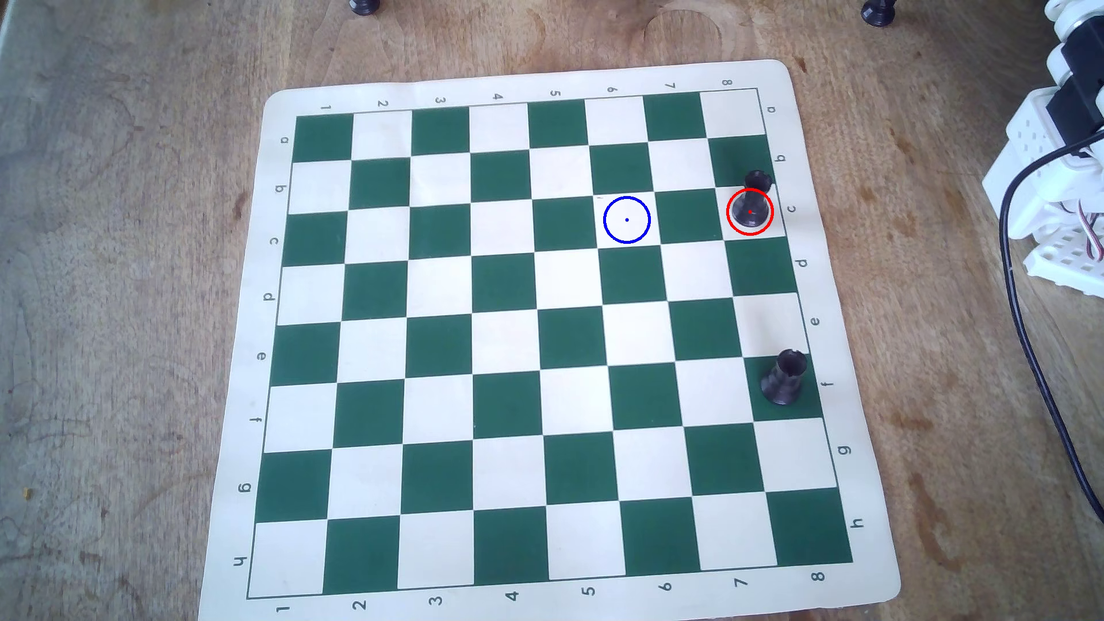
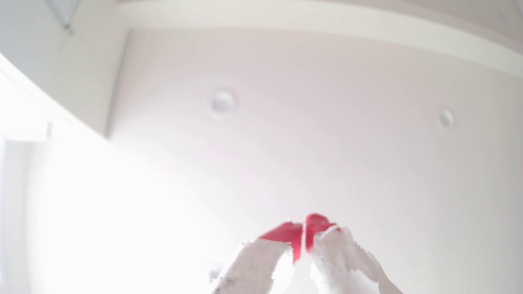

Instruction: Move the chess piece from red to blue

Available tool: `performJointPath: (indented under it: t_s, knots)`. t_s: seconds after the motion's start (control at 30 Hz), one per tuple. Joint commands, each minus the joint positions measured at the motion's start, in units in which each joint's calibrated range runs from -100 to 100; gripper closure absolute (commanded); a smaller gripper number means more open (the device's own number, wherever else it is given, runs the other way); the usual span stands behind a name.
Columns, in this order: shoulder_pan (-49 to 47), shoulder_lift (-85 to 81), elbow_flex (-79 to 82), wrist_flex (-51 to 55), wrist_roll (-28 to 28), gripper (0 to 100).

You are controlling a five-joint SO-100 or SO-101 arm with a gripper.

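An overhead view shows a green-and-cream roll-up chess mat (image 1: 382, 257) lying on a scuffed wooden worktop (image 1: 119, 298). Near the mat's right edge, on a cream square in the row lettered c, stands the small black plastic chess piece (image 1: 751, 206) with a wide round base, slim body and notched crown; it is upright, and its base sits inside the thin red circle outline (image 1: 750, 234). Two squares to the left in the same row is the thin blue circle outline (image 1: 626, 197), with nothing on it. A stouter black piece with a castle-like top (image 1: 782, 377) stands lower down the same right-hand column, well apart. The white robot arm (image 1: 1051, 149) is folded at the right edge, off the mat, with a black cable (image 1: 1027, 334) trailing down. In the wrist view, which points up at a pale ceiling, the red-tipped jaws (image 2: 304, 226) look pressed together with nothing between them. The piece is likely light, rigid and smooth, so it may tip or slip; the slim waist between base and crown seems the best place to pinch, squarely from above.
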Motion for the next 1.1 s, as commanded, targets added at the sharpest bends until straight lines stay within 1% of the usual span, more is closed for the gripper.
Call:
performJointPath:
  t_s: [0.0,0.97,1.07]
  knots:
    - [-0.4,-0.2,0.9,-0.2,0.2,100]
    - [-0.4,-0.2,0.9,-0.2,0.2,100]
    - [0.0,-0.2,0.9,0.3,0.2,96]
